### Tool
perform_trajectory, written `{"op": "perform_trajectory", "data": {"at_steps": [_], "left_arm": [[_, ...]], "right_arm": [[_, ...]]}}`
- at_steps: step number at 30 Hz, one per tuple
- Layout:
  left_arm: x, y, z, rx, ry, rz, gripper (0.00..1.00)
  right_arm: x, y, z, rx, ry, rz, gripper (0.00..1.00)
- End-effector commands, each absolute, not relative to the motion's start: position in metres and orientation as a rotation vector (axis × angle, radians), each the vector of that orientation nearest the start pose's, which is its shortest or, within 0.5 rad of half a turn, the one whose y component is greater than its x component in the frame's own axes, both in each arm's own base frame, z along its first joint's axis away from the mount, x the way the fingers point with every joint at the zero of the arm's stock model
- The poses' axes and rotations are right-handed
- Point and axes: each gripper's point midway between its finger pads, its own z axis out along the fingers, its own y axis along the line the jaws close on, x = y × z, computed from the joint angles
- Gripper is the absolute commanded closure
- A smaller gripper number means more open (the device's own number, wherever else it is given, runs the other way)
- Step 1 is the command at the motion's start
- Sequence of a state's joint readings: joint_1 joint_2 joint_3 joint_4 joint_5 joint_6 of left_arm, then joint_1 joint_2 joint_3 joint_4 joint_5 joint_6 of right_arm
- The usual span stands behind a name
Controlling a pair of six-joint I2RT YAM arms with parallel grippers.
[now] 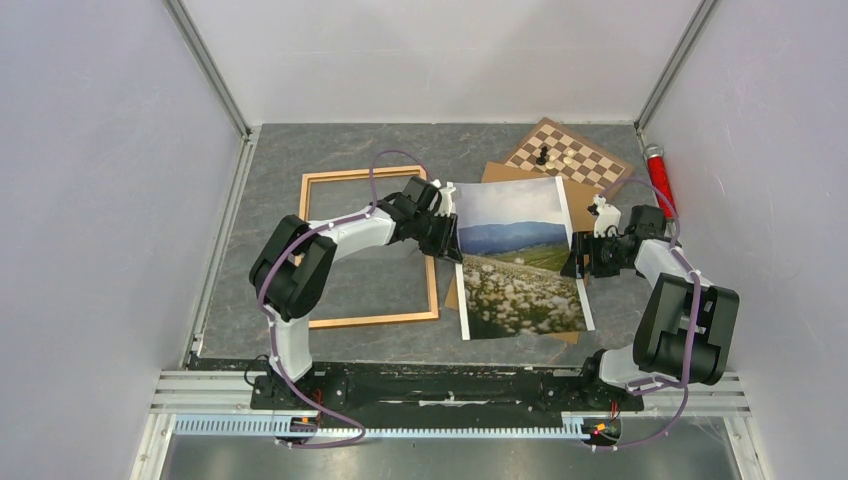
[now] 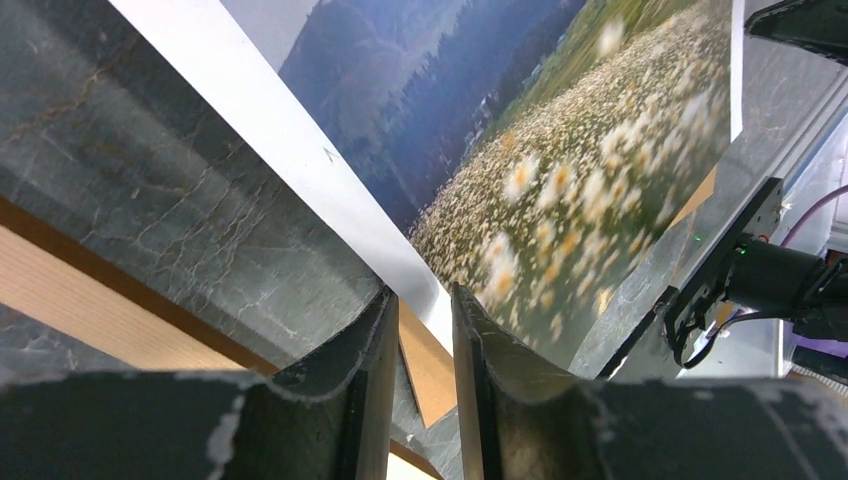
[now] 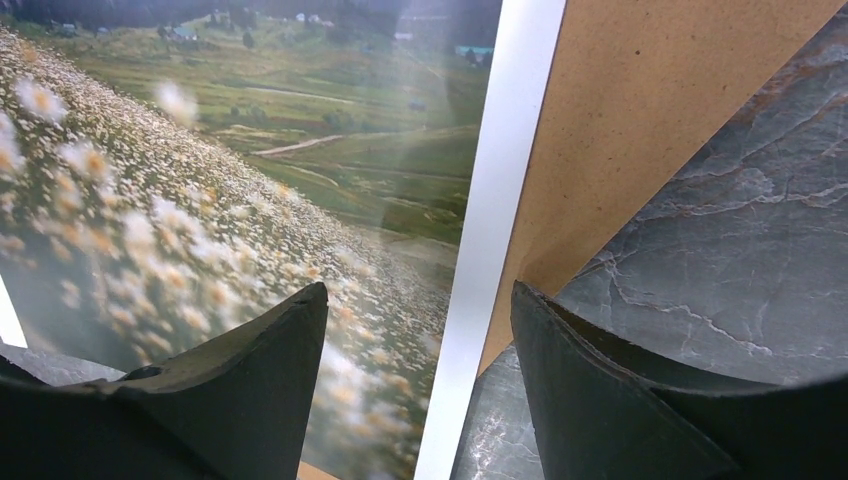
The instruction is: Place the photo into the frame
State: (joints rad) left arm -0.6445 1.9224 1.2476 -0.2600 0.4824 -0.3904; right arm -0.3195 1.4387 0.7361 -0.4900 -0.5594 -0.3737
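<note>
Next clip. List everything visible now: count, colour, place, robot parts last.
table: one, grey stone pattern.
frame: one, light-brown wood; flat on the table, left half.
backing board: one, plain brown; centre-right, mostly covered.
photo: one, blue mountains above white-flowered meadow, white border; over the backing board, right of the frame.
chessboard: one, brown and cream; far right.
chess pieces: about three, one black, others pale; on the chessboard.
red cylinder: one, silver-capped; by the right wall.
left tool: one, black; jaws narrowly apart around the photo's left edge.
right tool: one, black; jaws wide, straddling the photo's right edge.
</note>
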Motion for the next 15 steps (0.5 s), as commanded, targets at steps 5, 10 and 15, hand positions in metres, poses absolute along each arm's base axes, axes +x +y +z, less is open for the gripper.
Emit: {"op": "perform_trajectory", "data": {"at_steps": [5, 10, 15], "left_arm": [[0.301, -0.365, 0.072, 0.629, 2.433, -1.169, 0.68], [0.293, -0.372, 0.072, 0.624, 2.412, -1.269, 0.66], [0.289, -0.379, 0.071, 0.609, 2.398, -1.351, 0.65]], "right_arm": [[0.254, -0.004, 0.017, -0.188, 2.634, 0.523, 0.29], [0.254, -0.003, 0.017, -0.189, 2.629, 0.534, 0.29], [0.253, -0.002, 0.016, -0.186, 2.631, 0.543, 0.29]]}}
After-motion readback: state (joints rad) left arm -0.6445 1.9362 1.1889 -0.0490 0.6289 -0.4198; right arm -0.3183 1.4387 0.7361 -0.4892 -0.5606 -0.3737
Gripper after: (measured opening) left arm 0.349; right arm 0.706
